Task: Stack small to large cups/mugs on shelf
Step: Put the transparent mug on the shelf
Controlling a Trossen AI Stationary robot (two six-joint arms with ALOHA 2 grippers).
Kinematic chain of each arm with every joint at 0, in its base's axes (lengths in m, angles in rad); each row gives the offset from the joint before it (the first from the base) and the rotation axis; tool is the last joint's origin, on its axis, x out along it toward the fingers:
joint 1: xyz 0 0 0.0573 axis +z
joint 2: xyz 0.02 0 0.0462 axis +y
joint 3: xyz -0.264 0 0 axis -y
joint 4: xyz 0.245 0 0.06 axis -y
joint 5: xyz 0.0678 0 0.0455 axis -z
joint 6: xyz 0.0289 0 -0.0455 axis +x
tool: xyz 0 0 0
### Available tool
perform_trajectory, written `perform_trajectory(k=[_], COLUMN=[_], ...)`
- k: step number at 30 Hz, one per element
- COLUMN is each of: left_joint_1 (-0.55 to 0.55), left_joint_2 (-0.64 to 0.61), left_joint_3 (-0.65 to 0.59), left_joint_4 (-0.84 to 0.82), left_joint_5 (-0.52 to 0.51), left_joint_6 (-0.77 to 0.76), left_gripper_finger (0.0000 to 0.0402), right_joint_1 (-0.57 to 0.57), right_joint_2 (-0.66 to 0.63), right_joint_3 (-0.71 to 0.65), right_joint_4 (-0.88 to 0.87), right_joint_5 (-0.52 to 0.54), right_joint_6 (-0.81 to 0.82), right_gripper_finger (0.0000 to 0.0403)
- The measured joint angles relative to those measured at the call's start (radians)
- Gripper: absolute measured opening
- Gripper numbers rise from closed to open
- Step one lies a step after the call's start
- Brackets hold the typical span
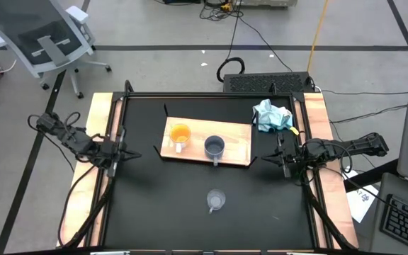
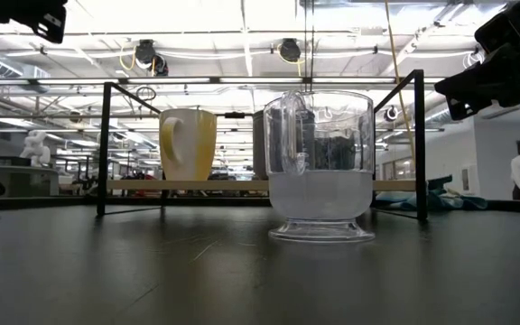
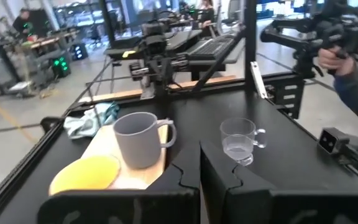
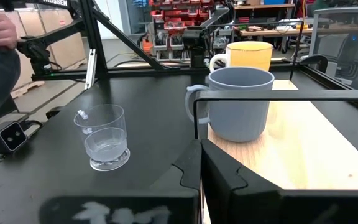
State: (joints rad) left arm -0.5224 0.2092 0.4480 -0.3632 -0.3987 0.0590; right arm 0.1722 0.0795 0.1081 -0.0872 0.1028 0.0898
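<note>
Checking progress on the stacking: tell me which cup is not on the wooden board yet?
The clear glass cup. It stands alone on the black table, while the orange mug and blue-grey mug sit on the board.

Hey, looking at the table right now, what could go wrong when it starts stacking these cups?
1. The clear glass cup stands alone on the black table, off the shelf; its handle may snag a finger and tip it.
2. The blue-grey mug and orange mug stand close together on the shelf, so reaching for one may bump the other.
3. The left gripper and right gripper wait at opposite table edges; both heading to the middle might collide.
</note>
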Motion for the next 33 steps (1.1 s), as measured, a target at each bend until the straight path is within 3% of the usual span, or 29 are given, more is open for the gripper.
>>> perform_trajectory(k=[16, 23, 33], left_joint_1=[0.0, 0.0, 0.0], left_joint_2=[-0.002, -0.002, -0.002], left_joint_3=[-0.17, -0.276, -0.323], left_joint_4=[0.18, 0.314, 0.344], left_joint_5=[0.008, 0.084, 0.085], left_joint_6=[0.036, 0.051, 0.033], left_gripper_finger=[0.0002, 0.0002, 0.0002], right_joint_1=[0.0, 0.0, 0.0], right_joint_2=[0.0, 0.0, 0.0], right_joint_3=[0.0, -0.005, -0.051], right_joint_4=[0.0, 0.011, 0.094], right_joint_5=[0.0, 0.0, -0.003], right_joint_6=[-0.005, -0.023, -0.024], right_gripper_finger=[0.0, 0.0, 0.0])
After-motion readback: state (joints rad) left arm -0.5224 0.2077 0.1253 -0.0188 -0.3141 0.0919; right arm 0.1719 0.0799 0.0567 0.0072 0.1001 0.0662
